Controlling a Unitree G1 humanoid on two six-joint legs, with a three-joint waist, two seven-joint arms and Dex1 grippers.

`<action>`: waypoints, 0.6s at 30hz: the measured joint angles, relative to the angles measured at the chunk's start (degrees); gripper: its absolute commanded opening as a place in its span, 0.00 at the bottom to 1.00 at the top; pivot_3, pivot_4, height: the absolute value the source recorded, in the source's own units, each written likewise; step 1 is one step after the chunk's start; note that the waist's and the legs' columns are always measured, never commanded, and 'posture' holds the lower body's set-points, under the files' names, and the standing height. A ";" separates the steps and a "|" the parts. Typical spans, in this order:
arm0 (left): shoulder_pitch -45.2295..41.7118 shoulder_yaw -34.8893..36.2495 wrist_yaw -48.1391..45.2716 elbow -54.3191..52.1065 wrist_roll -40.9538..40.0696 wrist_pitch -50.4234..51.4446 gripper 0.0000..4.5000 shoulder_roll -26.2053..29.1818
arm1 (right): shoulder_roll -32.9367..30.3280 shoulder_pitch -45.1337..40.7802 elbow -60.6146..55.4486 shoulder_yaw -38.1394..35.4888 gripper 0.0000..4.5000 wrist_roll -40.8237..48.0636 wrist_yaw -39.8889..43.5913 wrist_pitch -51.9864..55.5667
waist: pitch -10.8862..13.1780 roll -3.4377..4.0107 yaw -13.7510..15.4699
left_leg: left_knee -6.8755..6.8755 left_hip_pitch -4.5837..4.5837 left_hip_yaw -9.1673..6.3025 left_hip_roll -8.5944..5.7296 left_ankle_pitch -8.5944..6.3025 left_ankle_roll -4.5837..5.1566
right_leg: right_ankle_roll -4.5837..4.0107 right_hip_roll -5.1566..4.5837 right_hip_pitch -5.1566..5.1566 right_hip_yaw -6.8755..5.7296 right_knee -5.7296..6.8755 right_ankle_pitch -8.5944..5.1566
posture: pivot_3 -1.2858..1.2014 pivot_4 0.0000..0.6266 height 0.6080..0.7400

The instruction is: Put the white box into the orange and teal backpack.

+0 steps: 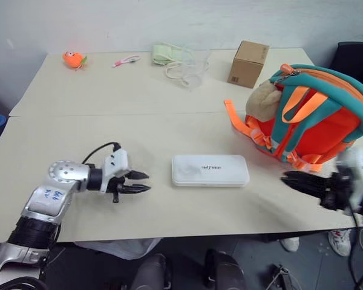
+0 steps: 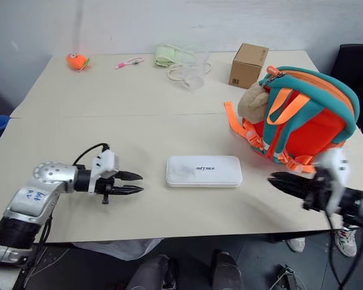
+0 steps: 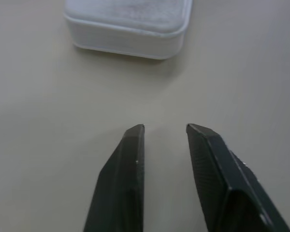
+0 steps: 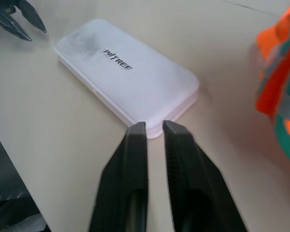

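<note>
Lying flat at the centre of the head camera's frame, the flat white rounded-corner plastic box (image 1: 210, 170) rests on the beige table (image 1: 109, 96), untouched. The left gripper (image 1: 142, 182), at lower left, points at the box's near end, its two black fingers a narrow gap apart and empty. The right gripper (image 4: 154, 126), at lower right, aims at the box's other end with fingers nearly together, holding nothing. The orange and teal fabric backpack (image 1: 314, 118) stands at right, a beige plush toy (image 1: 263, 99) poking out, a brown cardboard box (image 1: 248, 63) behind it.
</note>
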 measured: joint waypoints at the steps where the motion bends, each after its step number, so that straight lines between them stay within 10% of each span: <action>1: -0.21 -0.58 -0.05 0.09 0.19 -0.24 0.07 -0.30 | 0.29 -1.07 1.18 1.72 0.00 -1.19 -0.32 -0.73 | 0.01 -0.01 0.09 | 0.01 -0.02 -0.02 0.00 0.09 0.15 | 0.00 0.00 0.00 -0.04 0.01 0.00 | 0.52 0.24 1.00; 11: -6.74 -2.59 8.93 5.43 5.18 4.76 0.01 -9.43 | 5.44 -12.50 14.13 14.68 0.00 -13.80 -6.04 -5.42 | 0.00 -0.01 -0.14 | 0.09 -0.08 0.09 -0.06 0.24 0.36 | 0.09 0.27 0.00 -0.09 0.26 0.05 | 0.52 0.24 1.00; 18: -10.88 3.66 9.05 6.96 -6.20 31.93 0.40 -10.33 | 6.66 -15.05 14.20 17.15 0.00 -16.50 -6.68 -5.85 | 0.01 -0.02 -0.18 | 0.12 -0.09 0.06 -0.03 0.28 0.36 | 0.11 0.39 0.00 -0.08 0.29 0.06 | 0.52 0.24 1.00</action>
